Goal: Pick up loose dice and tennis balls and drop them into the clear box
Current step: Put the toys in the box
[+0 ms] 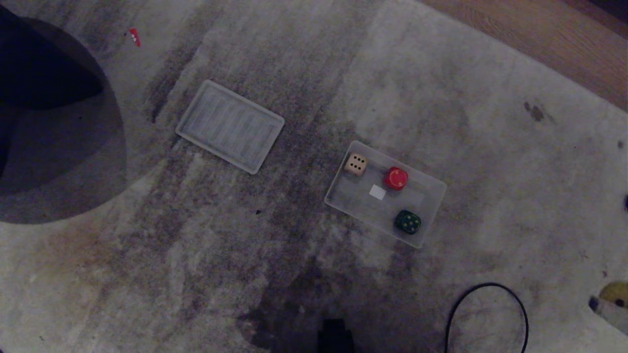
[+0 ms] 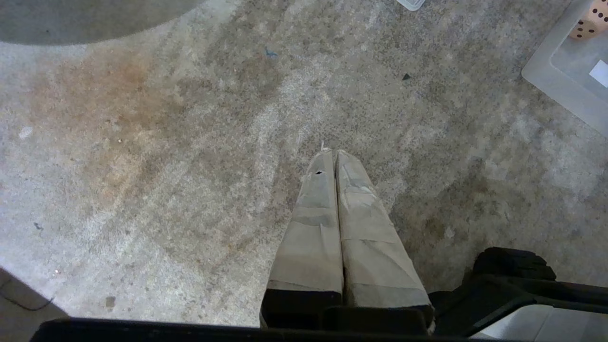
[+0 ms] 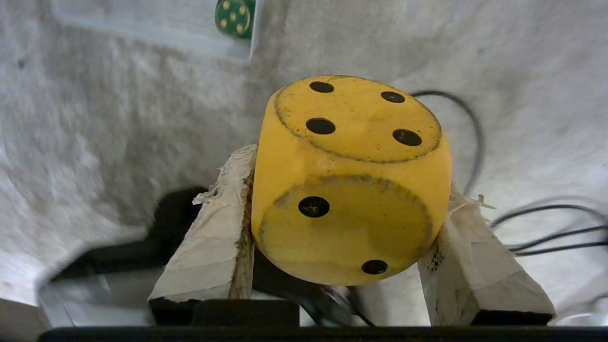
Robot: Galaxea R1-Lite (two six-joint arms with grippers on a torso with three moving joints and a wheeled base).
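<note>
We hold the yellow die (image 3: 349,183) clamped between the padded fingers (image 3: 216,232) of the right claw (image 3: 342,228), above the carpet (image 1: 196,255) near a black cable (image 1: 485,314). The left claw (image 2: 335,156) hangs over bare carpet, fingers pressed together and empty. The clear box (image 1: 431,196) sits on the carpet, its ribbed lid (image 1: 229,126) well apart from it. It contains the beige die (image 1: 355,164), red die (image 1: 395,178) and dark green die (image 1: 407,221). We judge the current step as transport; next, we carry the die over the box and release. A white label (image 1: 377,192) lies in the box; no writing is legible. No tennis balls are visible.
</note>
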